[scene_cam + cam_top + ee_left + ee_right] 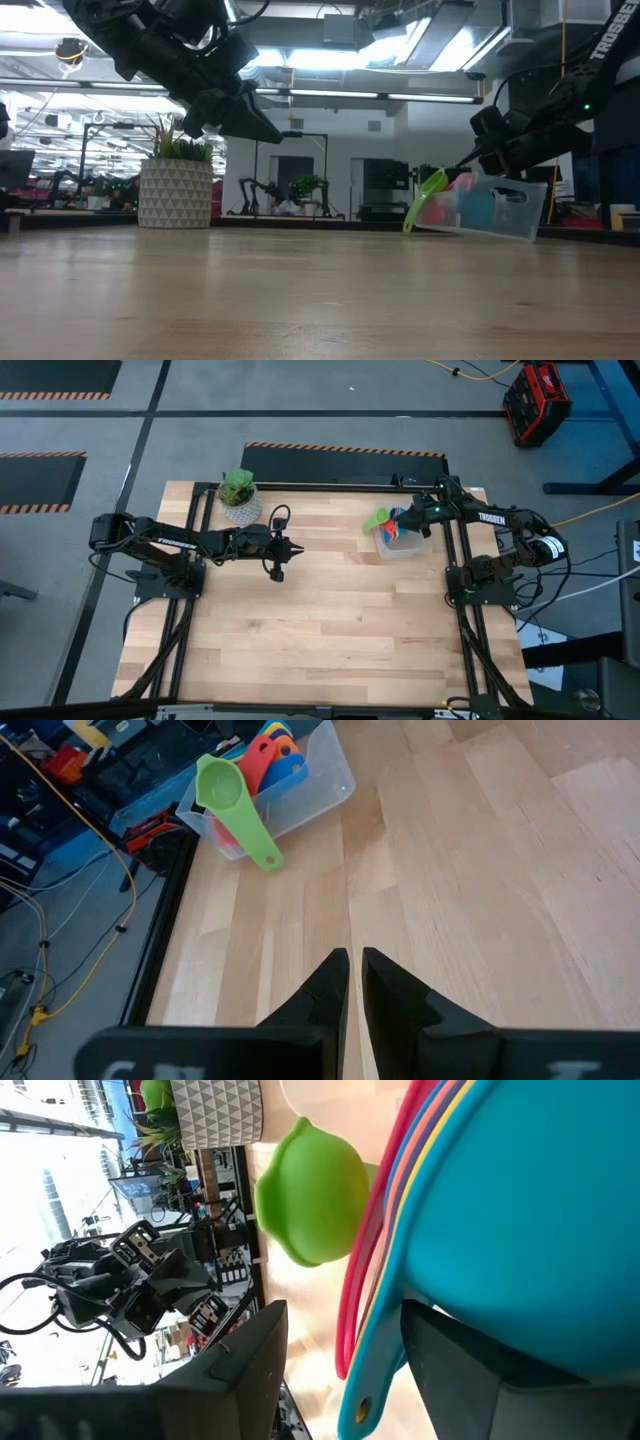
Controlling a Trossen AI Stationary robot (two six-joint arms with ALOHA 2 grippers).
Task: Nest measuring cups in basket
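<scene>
**High view: cups in the tub, right arm on them**

I see my right gripper (418, 520) at the basket (405, 545), near the far right side of the table (330, 630). Its fingers are half open around the blue cup's (520, 1210) handle. The red, yellow and blue cups sit stacked inside. The green cup (228, 800) leans over the basket's edge. In the low view the basket is tipped. My left gripper (296, 547) hangs above the table near the plant (239, 495), fingers closed on nothing.

even overhead light, soft shadows; ceiling strip lights (330, 95) glare in low view; blue cup (520, 1230) blurred close-up.
</scene>
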